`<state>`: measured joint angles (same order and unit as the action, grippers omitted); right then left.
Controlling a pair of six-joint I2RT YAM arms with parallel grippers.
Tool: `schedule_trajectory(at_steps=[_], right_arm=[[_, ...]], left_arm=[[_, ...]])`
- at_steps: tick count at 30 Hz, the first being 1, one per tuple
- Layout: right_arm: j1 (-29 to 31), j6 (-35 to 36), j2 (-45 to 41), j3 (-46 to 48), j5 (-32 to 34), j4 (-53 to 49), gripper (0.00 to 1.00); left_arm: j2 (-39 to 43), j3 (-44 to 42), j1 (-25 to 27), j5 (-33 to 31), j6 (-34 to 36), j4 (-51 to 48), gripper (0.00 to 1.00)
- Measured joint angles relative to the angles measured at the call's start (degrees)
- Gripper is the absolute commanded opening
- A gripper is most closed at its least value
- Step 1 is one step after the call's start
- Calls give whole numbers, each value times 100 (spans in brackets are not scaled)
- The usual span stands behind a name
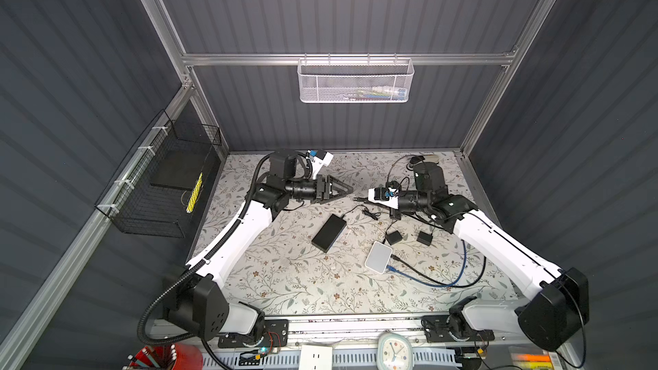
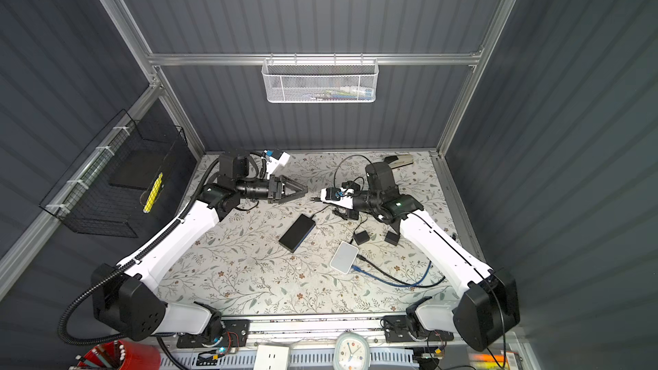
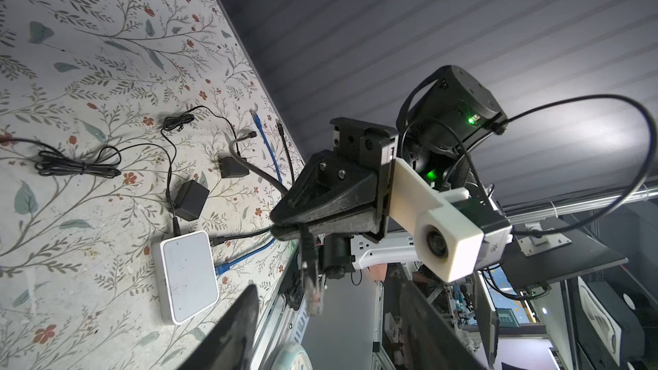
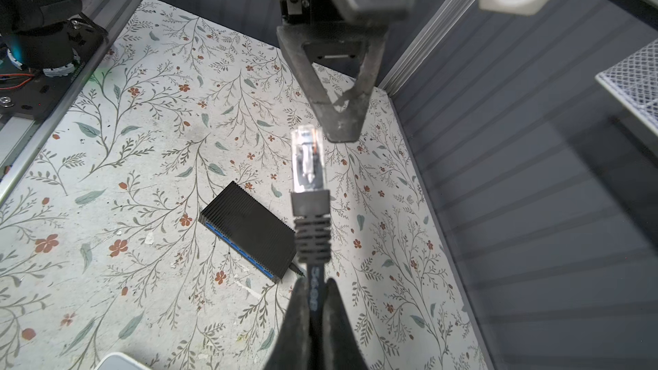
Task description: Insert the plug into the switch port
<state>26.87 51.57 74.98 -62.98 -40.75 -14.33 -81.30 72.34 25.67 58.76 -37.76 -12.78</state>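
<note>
**Plug held aloft, clear of the switch**

We find the right gripper [image 4: 315, 286] clamped on the black cable [image 4: 316, 274], just behind the ribbed boot of the clear RJ45 plug [image 4: 308, 161]. The plug hangs in the air above the floral tabletop [image 1: 285, 279] and points toward the left gripper [image 1: 347, 191]. Its tip is just beside that gripper's fingertips, and both top views show a small gap between them. In the left wrist view the left gripper's jaws stand apart, and we see nothing gripped in them.

The black network switch [image 1: 329, 232] lies flat on the tabletop, nearer the front edge than both grippers and well apart from the plug. The right wrist view shows its blue port face [image 4: 242, 249], with a thin black lead at one end.

To the right of the switch lies a white box [image 1: 378, 257]. A blue cable [image 1: 427, 281] meets its side, and two black power adapters [image 1: 394, 237] sit just beyond it.
</note>
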Motion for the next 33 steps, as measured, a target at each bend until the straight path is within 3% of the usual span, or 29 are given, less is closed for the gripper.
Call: schedule_trajectory(at_steps=[12, 20, 25, 29, 30, 31, 32, 33], right_arm=[[2, 9, 44, -57, -31, -76, 0], [2, 9, 44, -57, -46, -79, 0], [2, 7, 46, -61, -68, -81, 0], [-7, 7, 52, -96, -90, -118, 0], [-7, 7, 52, -96, -90, -136, 3], [-7, 4, 52, -98, -87, -136, 14], [-7, -26, 52, -98, -90, -136, 34], [-7, -61, 50, -98, -83, -129, 73]], left_arm=[[-157, 0, 179, 46, 24, -9, 28], [-188, 0, 179, 46, 118, -177, 22], [-188, 0, 179, 39, 197, -282, 10], [-210, 4, 168, 48, 216, -280, 7], [-210, 2, 175, 50, 214, -275, 7], [-210, 4, 175, 55, 212, -260, 6], [-210, 4, 175, 59, 195, -240, 6], [-210, 2, 175, 72, 164, -210, 6]])
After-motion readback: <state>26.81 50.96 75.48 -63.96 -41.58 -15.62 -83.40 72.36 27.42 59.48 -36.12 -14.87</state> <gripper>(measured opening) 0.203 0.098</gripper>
